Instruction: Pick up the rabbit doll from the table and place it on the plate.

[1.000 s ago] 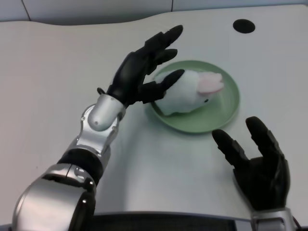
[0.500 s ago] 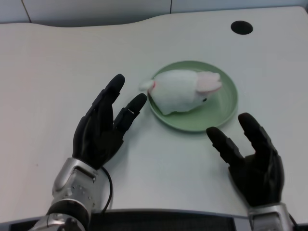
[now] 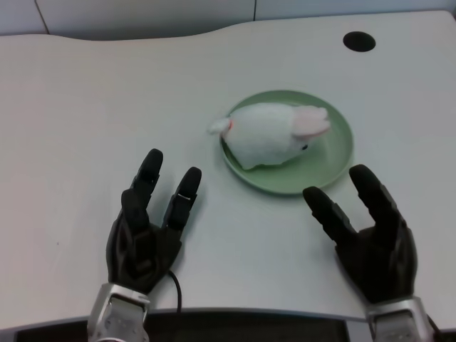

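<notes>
While the rabbit doll rests on the plate, left hand empty, fingers spread.

White surface under even light

The pale surface has a curved far edge, a round black hole near its back right, and grey panels behind.

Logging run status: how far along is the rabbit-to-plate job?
Looks done: the rabbit doll lies on the green plate, one end poking over its left rim. In hand: nothing; the left hand is empty, fingers apart, near the table's front edge. Nothing visibly left.
</notes>
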